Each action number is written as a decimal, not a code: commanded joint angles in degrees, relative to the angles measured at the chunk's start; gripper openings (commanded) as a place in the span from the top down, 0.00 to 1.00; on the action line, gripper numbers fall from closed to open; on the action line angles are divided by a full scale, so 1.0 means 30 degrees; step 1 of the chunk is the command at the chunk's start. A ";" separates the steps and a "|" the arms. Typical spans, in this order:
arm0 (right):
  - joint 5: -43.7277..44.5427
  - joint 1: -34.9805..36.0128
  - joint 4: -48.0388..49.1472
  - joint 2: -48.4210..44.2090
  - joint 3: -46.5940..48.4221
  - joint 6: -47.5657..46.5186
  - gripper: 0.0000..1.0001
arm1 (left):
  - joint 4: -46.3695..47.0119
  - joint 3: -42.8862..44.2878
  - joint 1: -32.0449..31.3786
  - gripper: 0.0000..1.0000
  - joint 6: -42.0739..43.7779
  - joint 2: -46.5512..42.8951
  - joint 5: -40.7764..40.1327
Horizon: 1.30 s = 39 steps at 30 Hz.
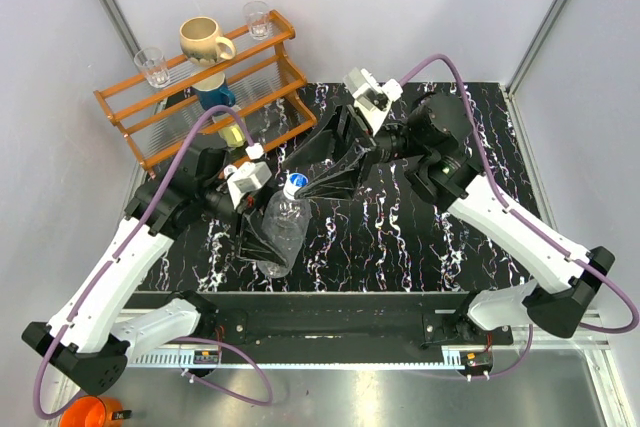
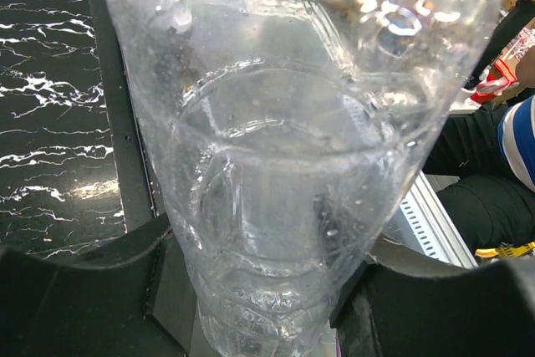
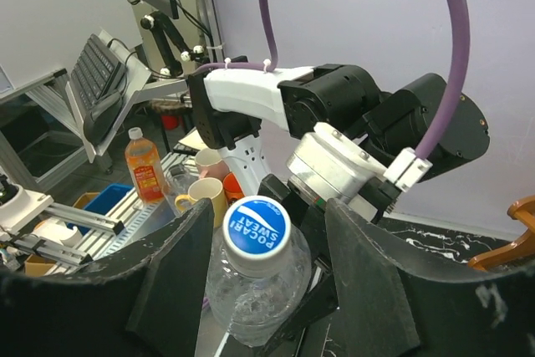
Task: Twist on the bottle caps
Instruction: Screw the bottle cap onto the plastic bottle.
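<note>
A clear ribbed bottle [image 1: 283,230] is held tilted above the black marbled table top, with my left gripper [image 1: 262,222] shut on its lower body. In the left wrist view the bottle [image 2: 284,165] fills the frame, wedged between the two black fingers [image 2: 84,290]. A white bottle cap [image 3: 257,227] with a blue printed top sits on the neck. My right gripper [image 3: 267,215] straddles the cap with its jaws open, a narrow gap showing on each side. From above, the bottle cap [image 1: 295,184] sits at the tips of the right gripper [image 1: 318,185].
An orange wooden rack [image 1: 270,67] stands at the back left, holding a cream mug [image 1: 205,41], two clear glasses [image 1: 152,66] and a blue cup [image 1: 215,95]. Grey walls close the table in on the left, back and right.
</note>
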 commanded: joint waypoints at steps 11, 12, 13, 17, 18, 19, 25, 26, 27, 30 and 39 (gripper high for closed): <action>-0.0411 -0.0235 0.1511 -0.0027 -0.0732 0.1586 0.41 | -0.0596 0.1429 0.0038 1.00 0.1942 0.0089 -0.0070; -0.0352 -0.0235 0.1598 -0.0058 -0.0761 0.1586 0.43 | -0.0654 0.1429 0.0038 1.00 0.1942 0.0119 -0.0071; -0.0293 -0.0235 0.1657 -0.0116 -0.0819 0.1557 0.43 | -0.0625 0.1400 0.0038 1.00 0.1971 0.0090 -0.0100; 0.0117 -0.0235 0.1950 -0.0525 -0.1025 0.1440 0.39 | -0.0625 0.1429 0.0038 1.00 0.2000 0.0148 -0.0158; 0.0204 -0.0235 0.1979 -0.0585 -0.1083 0.1381 0.37 | -0.0654 0.1429 0.0038 1.00 0.2029 0.0177 -0.0158; 0.0263 -0.0235 0.2038 -0.0614 -0.1170 0.1410 0.37 | -0.0625 0.1458 0.0038 1.00 0.2059 0.0206 -0.0216; 0.0381 -0.0235 0.3794 -0.0761 -0.1463 0.2434 0.36 | -0.0654 0.1458 0.0038 1.00 0.2088 0.0236 -0.0392; 0.0381 -0.0235 0.3999 -0.0819 -0.1464 0.2493 0.36 | -0.0625 0.1458 0.0038 1.00 0.2117 0.0236 -0.0393; 0.0381 -0.0235 0.4088 -0.0820 -0.1493 0.2639 0.37 | -0.0654 0.1458 0.0038 1.00 0.2147 0.0236 -0.0422; 0.0440 -0.0235 0.4235 -0.0849 -0.1552 0.2757 0.40 | -0.0654 0.1429 0.0038 1.00 0.2147 0.0236 -0.0451; 0.0147 -0.0264 0.4236 -0.0468 -0.1523 0.3256 0.44 | -0.0654 0.1400 0.0038 1.00 0.2234 0.0119 -0.0627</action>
